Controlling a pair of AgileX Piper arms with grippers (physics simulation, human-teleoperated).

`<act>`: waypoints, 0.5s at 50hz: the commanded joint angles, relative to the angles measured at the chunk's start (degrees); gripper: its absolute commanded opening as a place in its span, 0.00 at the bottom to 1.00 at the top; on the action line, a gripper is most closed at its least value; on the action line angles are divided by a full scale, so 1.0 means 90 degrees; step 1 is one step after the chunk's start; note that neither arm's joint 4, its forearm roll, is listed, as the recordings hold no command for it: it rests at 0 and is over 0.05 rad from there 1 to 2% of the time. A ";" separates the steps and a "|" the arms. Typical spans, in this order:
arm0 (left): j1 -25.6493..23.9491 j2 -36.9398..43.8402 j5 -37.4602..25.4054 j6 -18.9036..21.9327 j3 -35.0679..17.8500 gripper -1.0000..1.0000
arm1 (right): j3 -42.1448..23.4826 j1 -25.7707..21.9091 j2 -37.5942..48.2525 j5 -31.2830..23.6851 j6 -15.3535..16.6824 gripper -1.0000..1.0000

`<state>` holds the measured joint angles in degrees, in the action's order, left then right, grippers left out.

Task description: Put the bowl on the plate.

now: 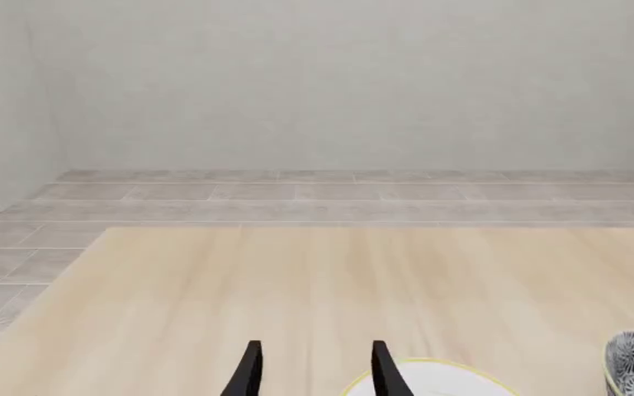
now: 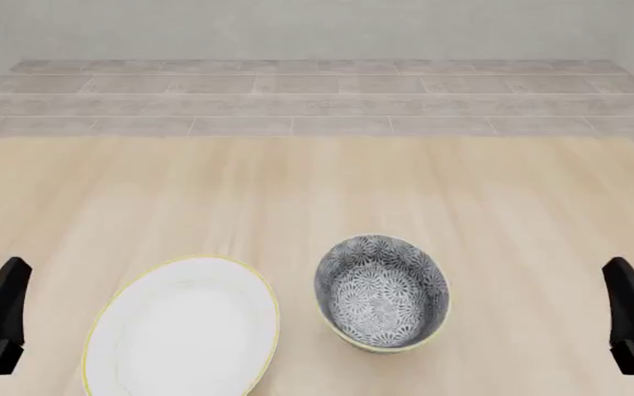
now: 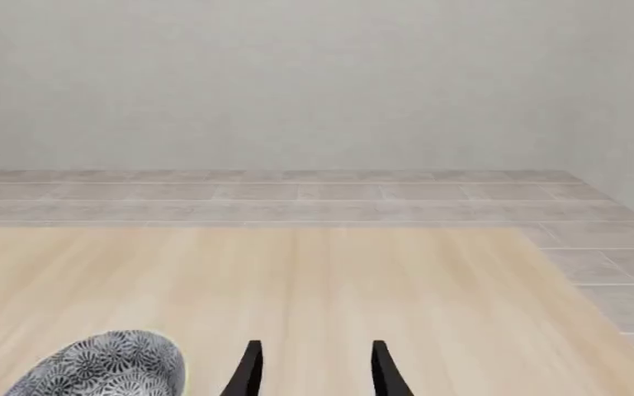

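Pale wood-grain desk [image 2: 317,190], smooth and matte. The bowl [image 2: 383,293], round and deep with a dense black-and-white floral pattern and thin yellow rim, stands upright, mouth upward, lower centre of the front view. The flat white plate [image 2: 182,330], yellow-rimmed, lies just beside it at lower left, not touching. Left gripper [image 1: 314,370] and right gripper [image 3: 314,370]: fingers apart, holding nothing, touching nothing.

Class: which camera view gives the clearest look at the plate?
The front view: the plate shows nearly whole on the table, left of the bowl. The left wrist view catches only part of its rim; the right wrist view shows a mere sliver at its edge.
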<state>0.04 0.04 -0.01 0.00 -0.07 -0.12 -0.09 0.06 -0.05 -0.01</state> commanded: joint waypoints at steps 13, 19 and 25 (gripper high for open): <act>0.0079 0.0096 0.0103 -0.0162 -0.0002 1.00 | -0.0159 -0.0260 0.0012 -0.0135 -0.0008 1.00; 0.0059 0.0241 0.0259 -0.0153 0.0002 1.00 | -0.0331 -0.0369 0.0003 -0.0246 0.0004 1.00; 0.0025 0.0458 0.0481 -0.0166 0.0005 1.00 | -0.0521 -0.0519 0.0036 -0.0482 0.0034 1.00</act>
<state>0.50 2.14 2.18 -1.28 -0.06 -2.72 -3.19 0.14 -2.26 -0.05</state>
